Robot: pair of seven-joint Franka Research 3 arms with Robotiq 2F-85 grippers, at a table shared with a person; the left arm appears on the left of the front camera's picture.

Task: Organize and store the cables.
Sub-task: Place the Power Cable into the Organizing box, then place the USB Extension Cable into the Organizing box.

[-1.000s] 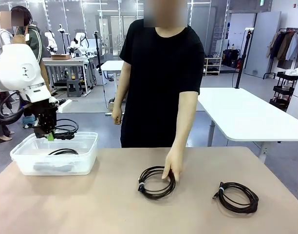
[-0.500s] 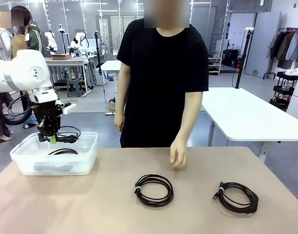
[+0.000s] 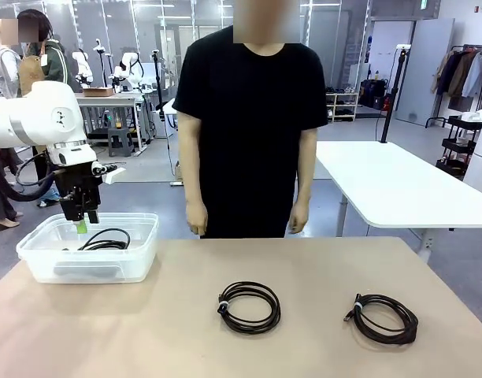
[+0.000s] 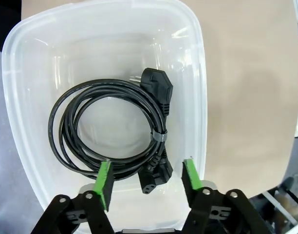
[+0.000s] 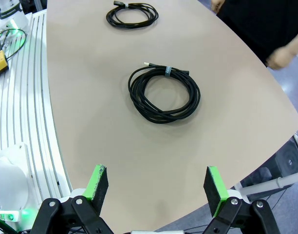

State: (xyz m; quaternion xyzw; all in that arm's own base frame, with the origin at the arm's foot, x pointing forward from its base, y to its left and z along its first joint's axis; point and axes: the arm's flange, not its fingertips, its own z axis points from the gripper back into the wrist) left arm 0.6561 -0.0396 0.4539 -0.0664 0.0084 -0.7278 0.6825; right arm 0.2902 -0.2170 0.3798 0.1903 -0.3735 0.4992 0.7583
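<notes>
Though the frosted wall of the clear plastic bin (image 3: 36, 264) blurs it from the front, the coiled black power cord (image 4: 61, 112) lies flat inside; the bin's near rim is in plain view. The left jaws stand parted, empty, pointing straight down just above the bin. The right jaws gape wide, holding nothing, tilted over the beige worktop (image 5: 90, 146), where a nearer black cable coil (image 5: 161, 116) and a farther black cable coil (image 5: 132, 25) lie well apart
</notes>
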